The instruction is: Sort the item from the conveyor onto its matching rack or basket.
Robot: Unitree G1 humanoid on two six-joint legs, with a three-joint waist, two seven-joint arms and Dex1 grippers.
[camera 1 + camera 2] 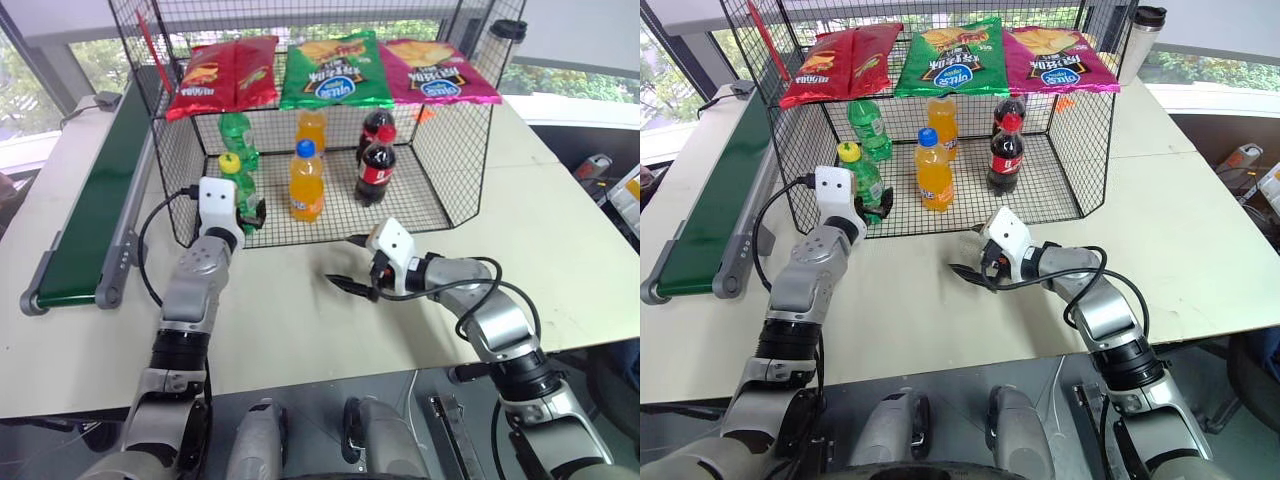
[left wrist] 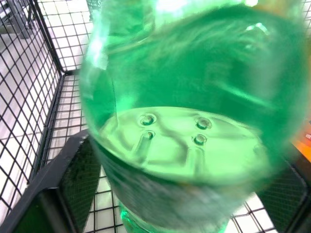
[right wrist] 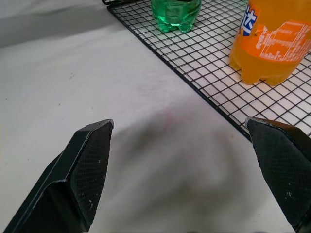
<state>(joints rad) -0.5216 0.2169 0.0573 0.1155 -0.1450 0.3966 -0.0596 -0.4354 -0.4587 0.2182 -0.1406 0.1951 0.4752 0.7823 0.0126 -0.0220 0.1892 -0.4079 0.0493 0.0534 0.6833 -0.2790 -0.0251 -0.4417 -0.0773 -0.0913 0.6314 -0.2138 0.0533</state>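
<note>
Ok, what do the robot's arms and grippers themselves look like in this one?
Both arms are silver-grey segmented metal with black joint rings. Each wrist carries a white block with small dark dots, and a black cable loops beside it. The left gripper and right gripper have black, textured, wedge-shaped fingers.

The green chip bag on top of the cage and the pink bag beside it each carry a blue oval logo, but the lettering cannot be read. The orange bottle has a blue-and-white logo, its letters cropped and unreadable.
</note>
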